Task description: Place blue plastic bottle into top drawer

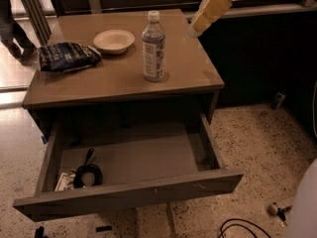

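Note:
The blue plastic bottle (153, 46), clear with a white cap and pale label, stands upright on the table top (109, 81), right of centre. The top drawer (130, 193) is pulled wide open below the table's front edge, with its flat front panel nearest to me. My gripper (200, 24), yellowish, hangs in the air above the table's back right corner. It points down and left, to the right of the bottle and behind it, clearly apart from it and holding nothing.
A pale bowl (114, 40) and a dark blue snack bag (67, 56) lie on the table's left half. A black coiled cable (87, 173) and small white items lie in the drawer's left front corner. A person's legs (12, 31) stand at far left. Cables (242, 227) lie on the floor.

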